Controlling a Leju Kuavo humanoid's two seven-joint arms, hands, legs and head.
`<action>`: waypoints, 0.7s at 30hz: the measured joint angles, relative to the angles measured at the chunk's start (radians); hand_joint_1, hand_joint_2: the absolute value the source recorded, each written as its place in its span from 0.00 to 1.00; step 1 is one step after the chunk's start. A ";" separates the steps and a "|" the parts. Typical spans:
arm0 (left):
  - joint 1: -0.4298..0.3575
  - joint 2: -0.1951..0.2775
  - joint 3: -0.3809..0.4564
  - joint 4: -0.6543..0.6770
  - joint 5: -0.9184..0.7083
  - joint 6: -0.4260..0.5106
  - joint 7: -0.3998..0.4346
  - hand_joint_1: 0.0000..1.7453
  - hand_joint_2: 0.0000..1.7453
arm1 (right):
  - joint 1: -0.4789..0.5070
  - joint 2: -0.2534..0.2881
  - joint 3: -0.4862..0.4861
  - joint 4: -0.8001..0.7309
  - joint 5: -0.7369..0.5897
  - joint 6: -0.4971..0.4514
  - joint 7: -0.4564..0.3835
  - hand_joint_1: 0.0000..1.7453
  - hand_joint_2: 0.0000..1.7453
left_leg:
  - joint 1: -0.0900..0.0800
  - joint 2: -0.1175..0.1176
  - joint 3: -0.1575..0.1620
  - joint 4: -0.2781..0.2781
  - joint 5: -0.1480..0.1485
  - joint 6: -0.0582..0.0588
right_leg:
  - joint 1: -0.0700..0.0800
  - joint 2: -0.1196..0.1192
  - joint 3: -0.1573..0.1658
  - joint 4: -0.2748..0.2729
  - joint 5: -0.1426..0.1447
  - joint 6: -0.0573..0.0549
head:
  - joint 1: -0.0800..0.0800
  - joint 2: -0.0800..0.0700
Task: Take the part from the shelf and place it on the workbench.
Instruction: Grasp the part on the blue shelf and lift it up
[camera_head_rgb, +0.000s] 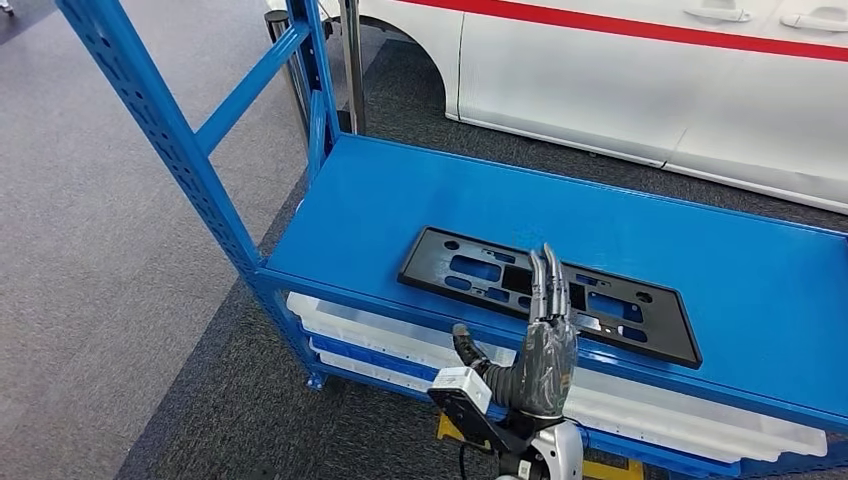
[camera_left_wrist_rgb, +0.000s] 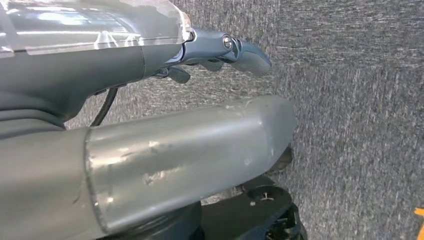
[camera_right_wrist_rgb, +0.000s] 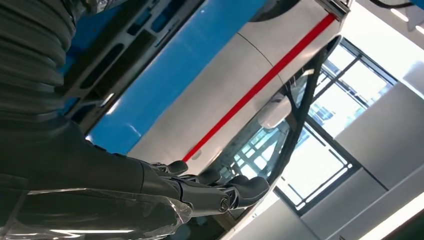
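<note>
The part is a flat black plastic frame (camera_head_rgb: 470, 270) with several cut-outs, lying on the top board of the blue shelf (camera_head_rgb: 400, 190). My right hand (camera_head_rgb: 540, 350) is raised in front of the shelf's front edge, fingers stretched up and apart, holding nothing; its fingertips reach the part's far edge in the head view. In the right wrist view the right hand (camera_right_wrist_rgb: 210, 192) has straight fingers, with the part (camera_right_wrist_rgb: 115, 55) and blue board (camera_right_wrist_rgb: 190, 65) behind it. My left hand (camera_left_wrist_rgb: 220, 50) hangs over grey carpet, holding nothing.
A white car (camera_head_rgb: 620, 70) with a red stripe stands just behind the shelf. Blue perforated uprights (camera_head_rgb: 170, 130) rise at the shelf's left end. White trays (camera_head_rgb: 380, 335) sit on the lower level. Grey carpet lies to the left.
</note>
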 joint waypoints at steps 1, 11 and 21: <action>0.000 -0.001 0.000 0.000 0.000 0.000 0.000 0.00 0.00 | 0.005 -0.001 0.001 0.007 0.019 0.000 0.007 0.00 1.00 | -0.001 -0.001 0.001 0.001 -0.002 -0.003 | 0.000 -0.001 0.037 -0.072 0.030 -0.003 | 0.000 0.000; -0.003 -0.002 -0.004 0.000 -0.008 -0.001 0.003 0.00 0.00 | 0.029 -0.002 -0.046 0.059 0.228 -0.005 0.050 0.00 1.00 | 0.000 0.001 -0.085 0.198 -0.118 -0.049 | 0.001 -0.004 0.087 -0.192 0.068 -0.042 | -0.001 0.000; -0.008 0.001 -0.026 0.000 -0.018 -0.003 0.010 0.00 0.00 | 0.014 0.003 -0.121 0.082 0.367 -0.006 0.149 0.00 1.00 | -0.007 -0.001 0.002 0.013 -0.015 -0.025 | 0.011 -0.001 0.086 -0.178 0.059 -0.021 | 0.000 0.000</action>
